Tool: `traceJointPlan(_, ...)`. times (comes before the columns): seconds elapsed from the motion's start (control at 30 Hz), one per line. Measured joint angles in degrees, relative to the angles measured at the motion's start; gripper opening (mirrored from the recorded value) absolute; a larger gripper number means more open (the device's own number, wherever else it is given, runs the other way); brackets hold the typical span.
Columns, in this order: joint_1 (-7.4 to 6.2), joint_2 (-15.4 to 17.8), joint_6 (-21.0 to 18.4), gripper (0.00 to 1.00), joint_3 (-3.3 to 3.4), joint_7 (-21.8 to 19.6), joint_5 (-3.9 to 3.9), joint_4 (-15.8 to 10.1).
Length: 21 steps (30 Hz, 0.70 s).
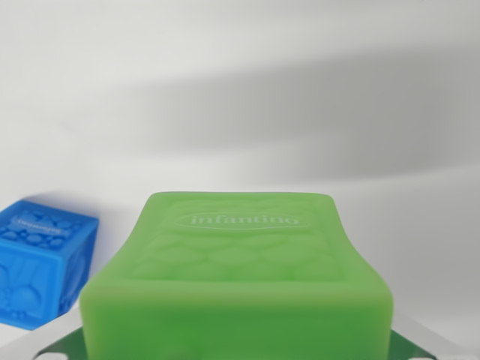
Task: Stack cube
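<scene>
In the wrist view I see a green cube point(238, 277) that fills the lower middle of the picture, very near to the camera. Its upper face has an embossed scale pattern and an oval with the word "infantino". Its sides look pressed inward, so the block is narrower at the middle than at its near edge. Below its near corners I see dark green reflecting parts on both sides, but I cannot tell if these belong to the end effector, so I cannot tell if it is apart or clamped. A blue cube point(41, 262) stands at the wrist view's left, apart from the green one, on the white table point(420, 225). Behind is the plain white table top with a soft shadow.
</scene>
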State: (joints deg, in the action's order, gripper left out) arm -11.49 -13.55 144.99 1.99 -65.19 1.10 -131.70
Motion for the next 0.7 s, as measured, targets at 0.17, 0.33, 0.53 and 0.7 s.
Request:
traceJointPlan(0.17,-1.06,0.01,0.13,0.0,-0.02,-1.9,-0.01,-0.15)
traceJointPlan(0.33,-2.19,0.01,0.21,0.0,-0.04,-3.91,-0.02,-0.24)
traceJointPlan(0.53,-3.41,0.01,0.32,0.0,-0.06,-6.1,-0.03,-0.32)
traceJointPlan(0.7,-4.37,0.0,0.38,0.0,-0.08,-7.85,-0.04,-0.35)
